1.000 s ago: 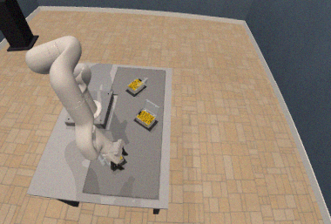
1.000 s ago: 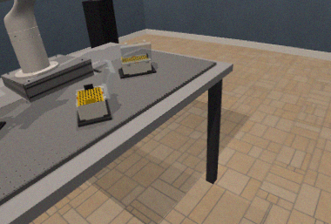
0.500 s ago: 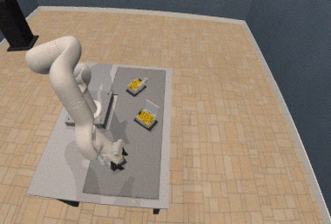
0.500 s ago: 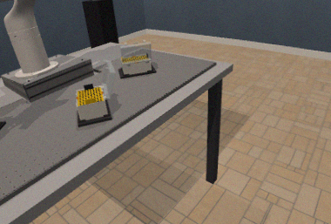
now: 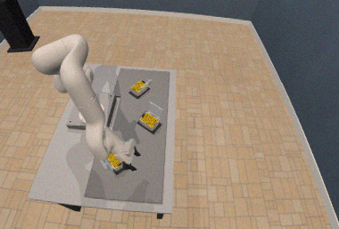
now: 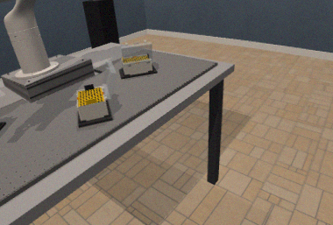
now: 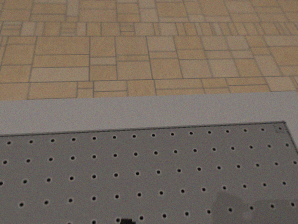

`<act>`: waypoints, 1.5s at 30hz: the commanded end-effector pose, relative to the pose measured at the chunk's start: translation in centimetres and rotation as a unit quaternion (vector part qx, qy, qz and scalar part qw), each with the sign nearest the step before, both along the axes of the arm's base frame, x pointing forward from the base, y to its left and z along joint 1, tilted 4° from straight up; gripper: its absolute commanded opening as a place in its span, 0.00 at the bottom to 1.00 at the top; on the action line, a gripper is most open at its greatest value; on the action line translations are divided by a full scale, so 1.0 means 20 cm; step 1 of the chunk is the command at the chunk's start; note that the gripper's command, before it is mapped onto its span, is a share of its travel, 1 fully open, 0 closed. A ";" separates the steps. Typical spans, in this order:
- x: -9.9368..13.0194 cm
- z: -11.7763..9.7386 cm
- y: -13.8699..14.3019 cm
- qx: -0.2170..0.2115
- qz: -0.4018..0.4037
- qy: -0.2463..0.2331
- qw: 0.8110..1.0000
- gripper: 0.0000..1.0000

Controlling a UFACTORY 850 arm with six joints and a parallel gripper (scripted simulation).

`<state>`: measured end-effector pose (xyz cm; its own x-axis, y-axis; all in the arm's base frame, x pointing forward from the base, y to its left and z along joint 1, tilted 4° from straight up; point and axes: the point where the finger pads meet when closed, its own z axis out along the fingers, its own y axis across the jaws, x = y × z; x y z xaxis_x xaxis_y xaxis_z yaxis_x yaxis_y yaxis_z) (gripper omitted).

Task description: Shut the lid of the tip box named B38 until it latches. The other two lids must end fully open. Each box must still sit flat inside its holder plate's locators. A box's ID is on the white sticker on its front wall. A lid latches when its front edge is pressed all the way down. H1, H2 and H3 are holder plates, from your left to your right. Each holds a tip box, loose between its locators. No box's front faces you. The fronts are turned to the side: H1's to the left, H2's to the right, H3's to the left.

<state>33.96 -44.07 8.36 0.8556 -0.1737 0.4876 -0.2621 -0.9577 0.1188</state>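
My gripper (image 5: 134,160) is open and empty, with its fingers beside and above the near tip box. Only a dark fingertip shows at the bottom of the wrist view. The near box (image 5: 114,159), filled with yellow tips, is partly covered by the gripper; its clear lid (image 5: 105,165) stands open on its left. The middle box (image 5: 149,120) (image 6: 93,113) has its clear lid (image 5: 156,106) open on its far side. The far box (image 5: 139,86) (image 6: 137,67) has its lid (image 6: 137,49) standing open. No sticker is readable, so I cannot tell which box is B38.
Dark holder plates lie under the middle box and the far box. The robot's base plate (image 5: 77,118) (image 6: 48,81) is on the table's left side in the top view. The table edge (image 7: 150,109) crosses the wrist view beyond the perforated grey mat (image 7: 150,165).
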 end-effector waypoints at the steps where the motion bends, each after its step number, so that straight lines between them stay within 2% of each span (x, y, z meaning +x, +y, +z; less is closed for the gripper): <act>1: 0.05 0.01 0.00 -0.005 -0.008 -0.014 1.000 1.00; 13: 0.31 0.05 0.08 -0.009 -0.016 -0.032 0.999 1.00; 18: 0.36 0.06 0.10 -0.011 -0.024 -0.048 0.998 1.00; 29: 0.59 0.11 0.19 -0.014 -0.033 -0.065 0.997 1.00; 35: 0.65 0.12 0.23 -0.016 -0.041 -0.081 0.996 1.00; 45: 0.84 0.16 0.33 -0.018 -0.050 -0.096 0.994 1.00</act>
